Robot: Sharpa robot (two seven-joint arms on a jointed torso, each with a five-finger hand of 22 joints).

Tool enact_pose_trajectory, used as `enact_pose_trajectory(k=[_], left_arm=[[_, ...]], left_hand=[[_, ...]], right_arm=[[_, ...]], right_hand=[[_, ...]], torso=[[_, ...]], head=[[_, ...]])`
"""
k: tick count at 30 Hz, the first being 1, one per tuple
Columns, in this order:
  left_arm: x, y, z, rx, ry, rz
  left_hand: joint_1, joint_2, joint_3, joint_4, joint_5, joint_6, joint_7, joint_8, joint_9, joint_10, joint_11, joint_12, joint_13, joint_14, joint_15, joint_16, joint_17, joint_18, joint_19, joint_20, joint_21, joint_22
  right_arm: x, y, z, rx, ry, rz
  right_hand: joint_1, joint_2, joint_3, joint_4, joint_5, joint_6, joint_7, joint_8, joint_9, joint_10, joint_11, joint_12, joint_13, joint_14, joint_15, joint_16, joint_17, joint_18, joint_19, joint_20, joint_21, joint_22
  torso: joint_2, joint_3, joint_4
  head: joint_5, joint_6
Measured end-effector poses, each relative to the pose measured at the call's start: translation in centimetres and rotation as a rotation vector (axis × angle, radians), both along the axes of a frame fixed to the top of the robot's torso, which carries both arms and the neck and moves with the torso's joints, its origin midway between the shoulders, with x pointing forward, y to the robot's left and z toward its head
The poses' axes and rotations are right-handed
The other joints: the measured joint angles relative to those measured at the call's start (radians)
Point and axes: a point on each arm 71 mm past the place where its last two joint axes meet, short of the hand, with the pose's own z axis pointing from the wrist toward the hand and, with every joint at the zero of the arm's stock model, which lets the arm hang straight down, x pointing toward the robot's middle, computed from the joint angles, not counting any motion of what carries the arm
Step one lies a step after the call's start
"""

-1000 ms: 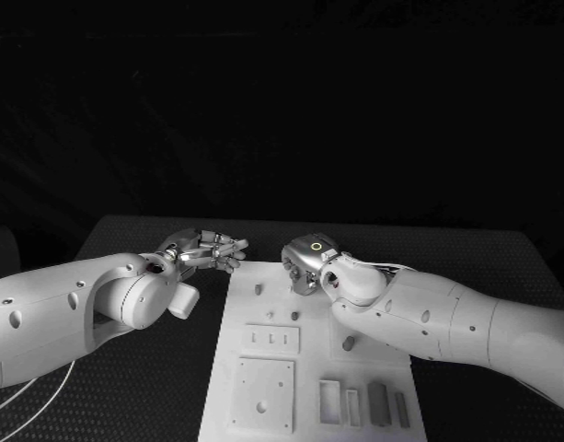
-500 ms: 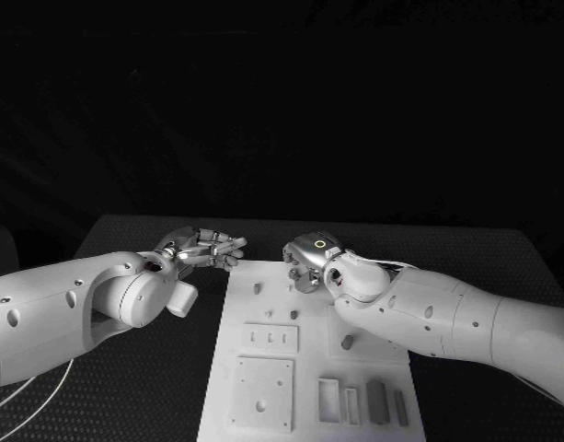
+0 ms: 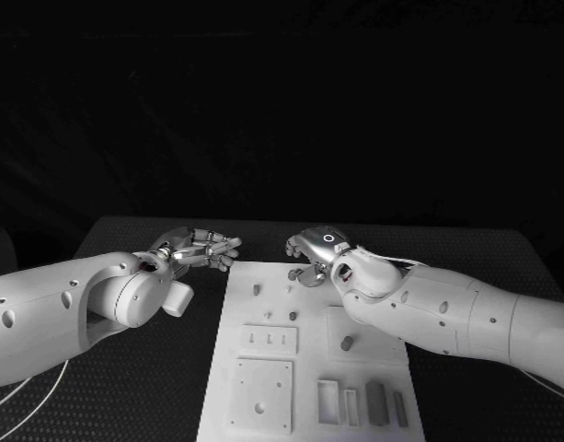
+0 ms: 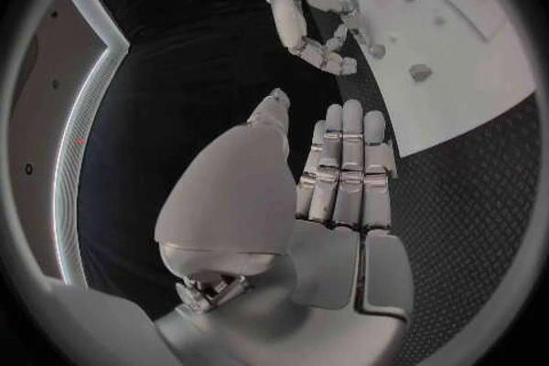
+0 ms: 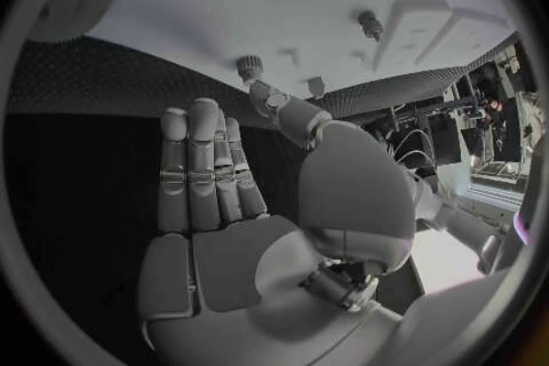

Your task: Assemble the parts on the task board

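Right now my two hands sit at the far end of the task board (image 3: 311, 368), the white plate in the middle of the black table (image 3: 494, 258). My left hand (image 3: 200, 250) hovers just beside the board's far left corner, over the table. Its fingers lie flat and straight, side by side, and it holds nothing. My right hand (image 3: 314, 258) is over the board's far edge. Its fingers are stretched out flat too, and nothing is in it. The thumb tip looks very close to a small peg (image 5: 250, 68) that stands up on the board, but I cannot tell if it touches.

The parts are on the board. Several little ones (image 3: 258, 289) stand near its far end, one (image 3: 347, 343) lies near its middle, and some flat bars (image 3: 378, 402) lie at its near end, by the slots.

I think I have just let go of the small peg and am moving away from it. Here is what could go wrong. The peg is tiny and my fingers are big, so I could bump it over or push it away. My two hands are near each other, so they could knock together. If I press on the board's edge, the whole board could slide.
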Motion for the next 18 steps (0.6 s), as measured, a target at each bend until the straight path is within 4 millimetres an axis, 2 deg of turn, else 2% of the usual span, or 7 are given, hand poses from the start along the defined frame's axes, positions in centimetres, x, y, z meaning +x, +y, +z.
enact_pose_trajectory(k=[4, 9, 14, 18], left_arm=[[0.0, 0.2, 0.1, 0.001, -0.003, 0.005], [0.3, 0.6, 0.2, 0.005, -0.007, 0.017], [0.6, 1.1, 0.2, 0.010, -0.011, 0.033], [0.9, 1.4, 0.2, 0.013, -0.014, 0.042]], left_hand=[[0.000, 0.000, 0.000, 0.000, 0.000, 0.000, 0.000, 0.000, 0.000, 0.000, 0.000, 0.000, 0.000, 0.000, 0.000, 0.000, 0.000, -0.003, 0.000, 0.000, 0.000, 0.000], [0.000, 0.000, -0.002, 0.002, 0.000, 0.000, 0.000, 0.000, 0.001, 0.000, 0.000, 0.000, 0.000, 0.000, 0.000, 0.000, 0.000, -0.003, 0.000, 0.000, 0.000, 0.000], [0.010, 0.001, -0.005, -0.001, 0.000, 0.000, 0.000, -0.008, 0.004, 0.022, -0.007, 0.002, 0.008, 0.000, 0.000, -0.003, 0.002, -0.004, 0.000, 0.000, 0.000, 0.000], [0.010, 0.001, -0.005, -0.001, 0.000, -0.004, -0.004, -0.008, 0.004, 0.025, -0.007, 0.004, 0.009, 0.000, 0.000, -0.004, 0.002, -0.004, 0.000, 0.000, 0.000, 0.000]], right_arm=[[-0.1, -1.4, 1.3, 0.049, -0.012, -0.002], [-0.4, -3.3, 2.9, 0.094, -0.015, -0.007], [-0.8, -5.4, 3.5, 0.115, -0.001, -0.010], [-1.0, -6.5, 3.8, 0.116, 0.016, -0.015]], right_hand=[[-0.004, -0.004, -0.004, 0.004, 0.004, 0.000, 0.000, 0.002, 0.000, 0.000, 0.000, 0.004, 0.000, 0.003, 0.003, 0.000, 0.000, 0.000, 0.000, 0.000, 0.000, 0.000], [-0.010, -0.002, -0.017, 0.017, 0.004, 0.016, 0.000, 0.017, 0.002, 0.058, -0.023, 0.030, 0.008, 0.021, -0.010, 0.007, 0.001, 0.000, 0.016, -0.011, 0.011, -0.001], [-0.022, 0.000, -0.030, 0.030, 0.009, 0.028, -0.006, 0.025, 0.004, 0.102, -0.037, 0.047, 0.023, 0.029, -0.022, 0.011, 0.001, 0.000, 0.022, -0.014, 0.015, 0.000], [-0.030, -0.002, -0.041, 0.035, 0.009, 0.029, -0.006, 0.025, 0.005, 0.103, -0.038, 0.047, 0.025, 0.029, -0.022, 0.011, 0.001, 0.000, 0.022, -0.014, 0.015, 0.000]], torso=[[0.000, 0.0012, -0.0027], [0.000, 0.0031, -0.0080], [-0.004, 0.0075, -0.0151], [-0.007, 0.0118, -0.0207]], head=[[-0.001, 0.003], [0.000, 0.007], [0.000, 0.012], [0.000, 0.014]])
